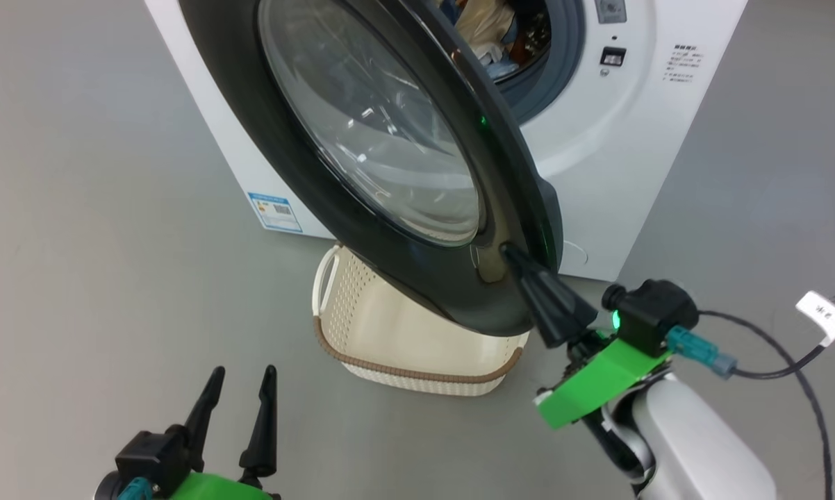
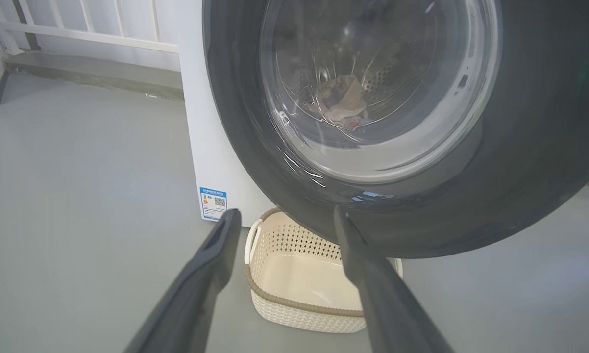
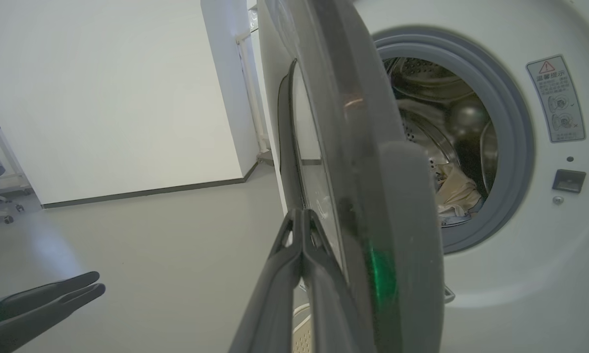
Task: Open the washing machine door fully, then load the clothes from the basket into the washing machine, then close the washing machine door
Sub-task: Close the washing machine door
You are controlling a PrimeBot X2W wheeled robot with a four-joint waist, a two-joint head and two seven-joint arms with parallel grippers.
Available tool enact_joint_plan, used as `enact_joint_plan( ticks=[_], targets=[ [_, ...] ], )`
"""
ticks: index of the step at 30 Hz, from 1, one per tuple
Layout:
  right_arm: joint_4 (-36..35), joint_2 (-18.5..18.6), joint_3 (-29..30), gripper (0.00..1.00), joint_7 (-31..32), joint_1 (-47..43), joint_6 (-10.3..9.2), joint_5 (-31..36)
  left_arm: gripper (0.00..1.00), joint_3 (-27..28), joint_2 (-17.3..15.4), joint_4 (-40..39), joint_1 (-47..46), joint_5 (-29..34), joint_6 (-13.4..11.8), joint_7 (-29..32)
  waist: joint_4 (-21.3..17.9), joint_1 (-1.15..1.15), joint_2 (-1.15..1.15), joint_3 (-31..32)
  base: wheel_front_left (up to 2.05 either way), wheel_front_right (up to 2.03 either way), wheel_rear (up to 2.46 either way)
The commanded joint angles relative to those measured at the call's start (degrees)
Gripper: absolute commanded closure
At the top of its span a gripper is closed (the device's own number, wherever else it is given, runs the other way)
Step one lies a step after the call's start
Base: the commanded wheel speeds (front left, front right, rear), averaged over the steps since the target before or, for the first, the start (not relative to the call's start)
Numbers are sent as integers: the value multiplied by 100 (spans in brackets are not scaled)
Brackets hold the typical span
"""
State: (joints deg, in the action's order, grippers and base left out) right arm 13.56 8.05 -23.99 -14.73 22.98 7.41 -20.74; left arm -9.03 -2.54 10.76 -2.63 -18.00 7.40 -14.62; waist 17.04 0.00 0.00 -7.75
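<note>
You have one washing machine [image 1: 598, 173] with one door [image 1: 285, 173], one basket [image 1: 390, 340], and two grippers, the left gripper [image 1: 244, 371] and the right gripper [image 1: 509, 250], two fingers each. You can count two stickers on the machine front: one blue label [image 1: 275, 212], one warning sticker [image 3: 555, 98]; add one white tag [image 1: 822, 312]. The clothes [image 1: 483, 28] read as one bundle, at least two pieces, exact count not readable.

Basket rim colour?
Brown rim on the cream basket; the left wrist view shows it best.
</note>
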Motion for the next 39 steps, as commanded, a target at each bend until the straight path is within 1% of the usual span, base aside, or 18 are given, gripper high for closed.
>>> enact_joint_plan(
  ticks=[1,17,28,35,39],
  targets=[
    [-143,-10,-46,100,-27,249,8,22,0,167,-35,-196,-266,-28,9,-38,30,0,0,-113,0,0,0],
    [-147,326,106,100,-27,793,8,23,0,-1,-34,-446,-523,-308,9,-38,71,0,0,-714,0,0,0],
    [-50,610,303,100,-27,1498,8,13,0,-148,-34,-768,-655,-453,9,-38,96,0,0,-1306,0,0,0],
    [0,891,381,100,-27,1938,8,19,0,-314,-34,-973,-790,-552,-6,-38,153,0,0,-1692,0,0,0],
    [43,1048,390,100,-27,2191,8,34,0,-512,-34,-1160,-857,-565,-5,-38,184,0,0,-1897,0,0,0]
  ],
)
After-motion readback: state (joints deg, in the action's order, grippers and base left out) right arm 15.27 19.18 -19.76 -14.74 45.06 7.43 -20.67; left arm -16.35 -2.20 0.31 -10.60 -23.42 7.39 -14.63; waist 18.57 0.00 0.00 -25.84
